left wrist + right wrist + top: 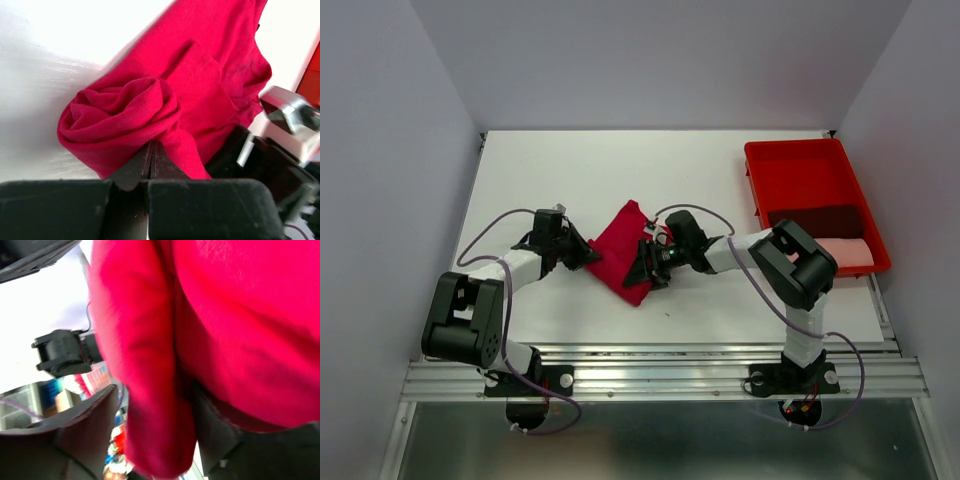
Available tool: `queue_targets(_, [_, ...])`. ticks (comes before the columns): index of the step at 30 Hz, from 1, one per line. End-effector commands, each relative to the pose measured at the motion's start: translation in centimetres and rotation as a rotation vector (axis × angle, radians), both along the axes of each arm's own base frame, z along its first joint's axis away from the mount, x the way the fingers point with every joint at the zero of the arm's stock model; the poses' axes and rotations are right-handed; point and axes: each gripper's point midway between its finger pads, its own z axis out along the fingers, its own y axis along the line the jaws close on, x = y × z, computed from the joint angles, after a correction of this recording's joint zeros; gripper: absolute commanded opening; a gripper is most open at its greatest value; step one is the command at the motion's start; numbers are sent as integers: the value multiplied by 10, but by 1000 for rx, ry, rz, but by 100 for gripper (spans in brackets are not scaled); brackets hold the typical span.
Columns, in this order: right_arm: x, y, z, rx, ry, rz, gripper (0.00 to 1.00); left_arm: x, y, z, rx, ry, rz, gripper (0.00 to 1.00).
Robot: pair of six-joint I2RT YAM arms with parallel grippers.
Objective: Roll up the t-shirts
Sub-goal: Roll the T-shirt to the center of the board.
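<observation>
L gripper (582, 252) sits at the left edge of the crimson t-shirt (620, 245), jaws pressed together w/ no gap in the L wrist view, tips right under the rolled end (120, 117). Can't tell if a thin fold is nipped between them or they're just touching it.

Shirt lies mid-table (570, 170) btwn the two arms, bunched into a rough diamond. The left end is wound into a loose spiral and the rest is flat-ish w/ a hem seam showing.

R gripper (648, 265) is at the shirt's right/near side, jaws standing apart w/ a hanging fold of cloth btwn them. There's a gap on one side, so it's not clamped.

Far right: red tray (790, 148) holds a dark maroon t-shirt (817, 218) and a pale pink t-shirt (847, 252), both already bundled, well apart from the work.

Handling, my read: light, floppy knit w/ no stiffness, so the spiral prob slackens if let go. Grippy cloth, not fragile. Best hold is at both ends of the roll, thru several layers and not one loose edge, keeping tension across while turning. Crimson one looks only part rolled
</observation>
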Motion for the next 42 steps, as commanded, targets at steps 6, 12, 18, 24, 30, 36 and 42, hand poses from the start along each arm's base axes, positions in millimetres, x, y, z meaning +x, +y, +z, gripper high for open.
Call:
queue_targets(6, [18,-48,32,-275,-302,-93,78,23,-4,14,8,-79,-16,0])
queue_targets(12, [38,-77,46,-476,-449,-203,76,27,-6,14,5,-80,-24,0])
queue_targets(18, [43,-51,71,-524,-597,-161,26,30,-8,14,-1,-78,-32,0])
queue_targets(24, [40,-27,56,-496,-575,-93,9,34,-11,13,-7,-74,-40,0])
queue_targets(30, [35,-28,22,-542,-522,-49,9,39,-13,11,-5,-67,-45,0])
queue_targets(36, [37,-54,-24,-708,-479,-89,4,43,-16,12,-5,-69,-55,0])
queue_targets(42, [49,-61,3,-750,-585,-175,4,45,-16,21,6,-77,-71,0])
